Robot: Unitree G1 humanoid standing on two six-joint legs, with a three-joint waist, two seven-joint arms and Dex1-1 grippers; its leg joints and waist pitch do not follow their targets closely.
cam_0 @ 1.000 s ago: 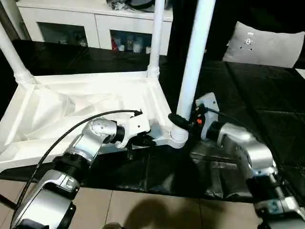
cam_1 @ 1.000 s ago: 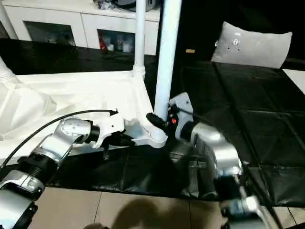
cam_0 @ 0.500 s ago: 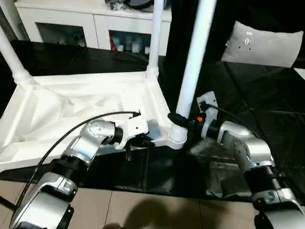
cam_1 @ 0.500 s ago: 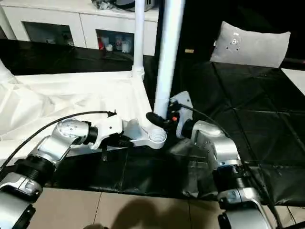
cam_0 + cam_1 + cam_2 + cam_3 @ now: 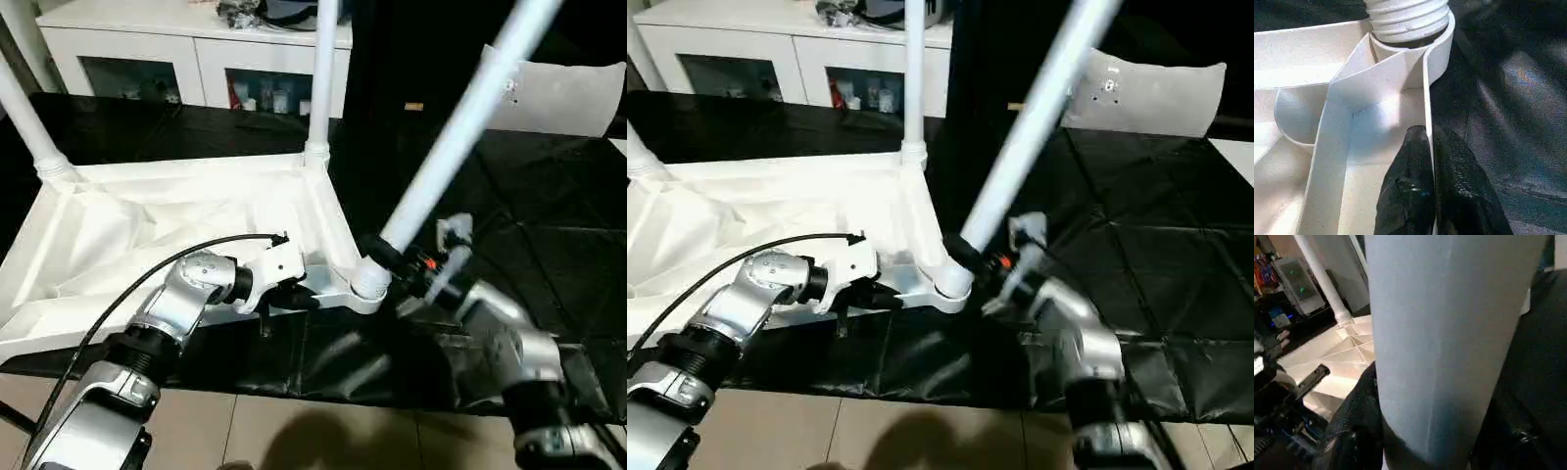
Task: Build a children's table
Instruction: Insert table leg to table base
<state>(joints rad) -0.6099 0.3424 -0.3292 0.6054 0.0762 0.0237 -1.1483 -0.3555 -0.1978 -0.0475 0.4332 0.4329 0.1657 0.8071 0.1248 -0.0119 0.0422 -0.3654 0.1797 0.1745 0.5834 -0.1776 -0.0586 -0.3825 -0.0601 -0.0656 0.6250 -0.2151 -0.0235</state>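
Observation:
The children's table lies upside down: its white top (image 5: 176, 211) shows the ribbed underside on the black mat. Two legs stand upright in the far-left (image 5: 24, 108) and back (image 5: 321, 78) sockets. A third leg (image 5: 460, 127) leans steeply to the right, its threaded end (image 5: 1408, 19) at the near corner socket (image 5: 364, 284). My right gripper (image 5: 390, 257) is shut on this leg just above the socket, with black fingers (image 5: 1359, 416) on either side of it. My left gripper (image 5: 299, 294) is shut on the top's thin rim wall (image 5: 1426, 98) beside that socket.
A white cabinet with glass doors (image 5: 147, 44) stands at the back. A pale grey cushion (image 5: 578, 93) lies at the back right. The black mat (image 5: 549, 225) stretches to the right, and tiled floor (image 5: 294, 431) runs along the front. A black cable (image 5: 147, 264) arcs over my left forearm.
The leg held in my right gripper has tipped from nearly upright to a steep lean to the right, and the right wrist has swung with it. The left gripper keeps its grip on the rim.

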